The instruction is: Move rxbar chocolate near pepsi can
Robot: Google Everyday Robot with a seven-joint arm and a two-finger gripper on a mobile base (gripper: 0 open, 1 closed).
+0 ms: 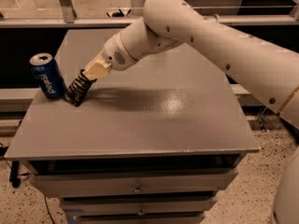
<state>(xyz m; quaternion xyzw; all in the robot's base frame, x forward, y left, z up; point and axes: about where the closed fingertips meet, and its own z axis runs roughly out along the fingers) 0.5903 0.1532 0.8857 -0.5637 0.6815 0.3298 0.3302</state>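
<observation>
Just right of the pepsi can (48,76), on the grey table (163,129), the camera view is showing your gripper (78,88) releasing the rxbar chocolate (74,98), steeply tilted, its lower end seemingly touching the tabletop beside the can's base. You're looking at the placement step: try opening gently, letting the bar lie flat, then withdrawing without swinging toward the can, which is standing close enough to topple.
</observation>
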